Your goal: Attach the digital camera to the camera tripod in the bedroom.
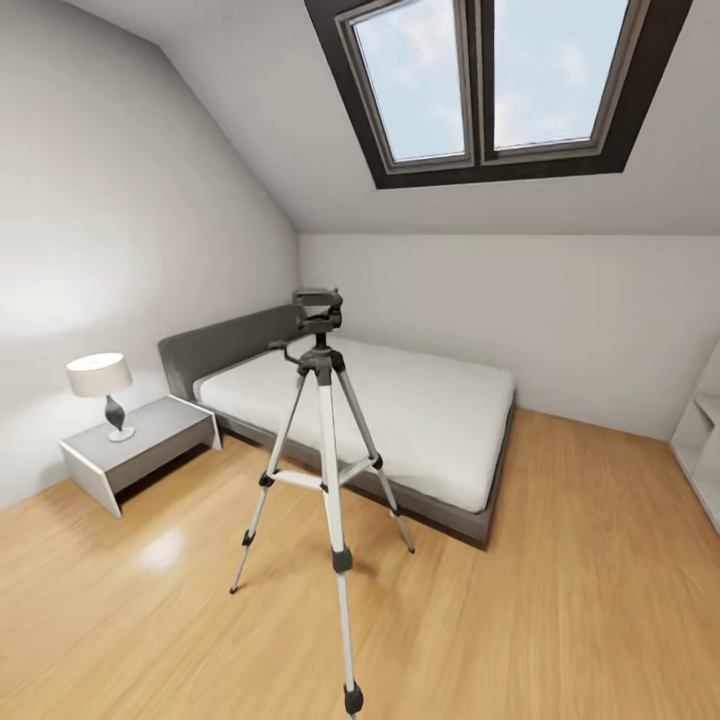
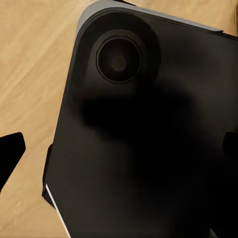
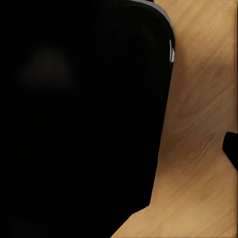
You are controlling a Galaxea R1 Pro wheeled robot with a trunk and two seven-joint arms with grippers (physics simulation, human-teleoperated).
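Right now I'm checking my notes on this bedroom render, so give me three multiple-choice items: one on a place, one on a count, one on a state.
1. Where does the camera tripod stand?
A. On the wood floor in front of the bed
B. On top of the bed
C. On the nightstand

2. How many glass panes does the skylight have?
A. One
B. Two
C. Four

3. What is mounted on the tripod's head?
A. A black camera
B. A lamp
C. Nothing

Answers:
1. A, its three feet rest on the floor between the viewer and the bed.
2. B, two panes sit side by side in the dark frame.
3. C, the head's plate is bare; the lamp sits on the nightstand.
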